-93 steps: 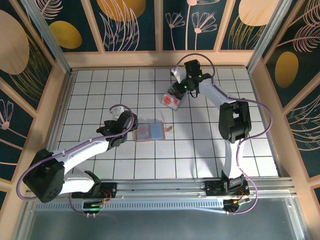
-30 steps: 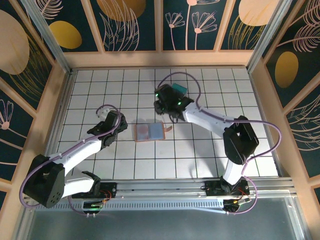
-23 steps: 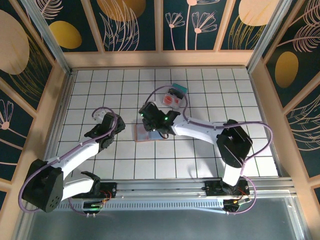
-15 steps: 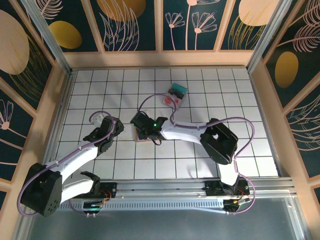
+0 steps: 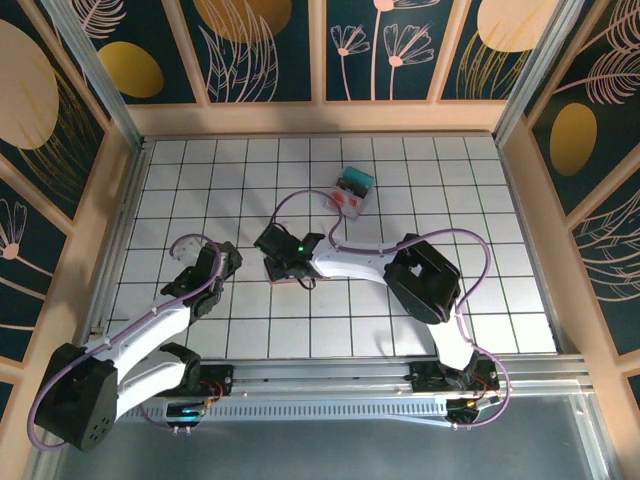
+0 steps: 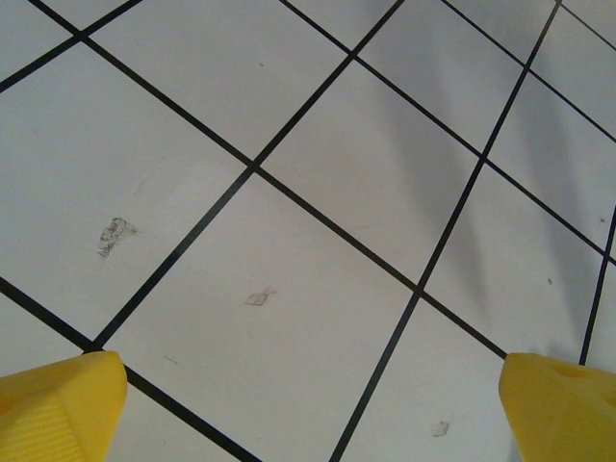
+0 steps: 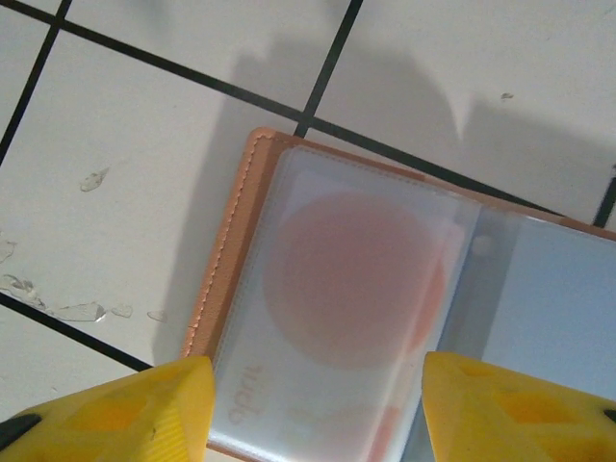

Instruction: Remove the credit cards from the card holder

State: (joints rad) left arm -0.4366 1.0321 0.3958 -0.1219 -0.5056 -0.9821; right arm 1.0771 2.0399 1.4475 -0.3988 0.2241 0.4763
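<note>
The card holder (image 7: 227, 252) lies open on the tiles, tan stitched edge on the left and blue-grey inside (image 7: 568, 308) on the right. A credit card (image 7: 361, 274) with a big red circle sits under its clear sleeve. My right gripper (image 7: 313, 414) hovers open right over that sleeve, one yellow finger (image 7: 125, 414) off the tan edge and the other over the fold. From above, the right gripper (image 5: 283, 262) covers most of the card holder (image 5: 292, 281). My left gripper (image 5: 225, 257) is open over bare tile to the left, its yellow fingertips (image 6: 58, 409) wide apart.
A clear plastic box (image 5: 350, 190) with red and teal contents stands on the tiles behind the card holder. The right arm stretches across the table's middle. Wooden walls (image 5: 100, 230) bound the tiled floor on the left, back and right.
The right arm swung from the plastic box at the back down and left onto the card holder, its jaws widening. The left arm drew back to the left and nearer.
</note>
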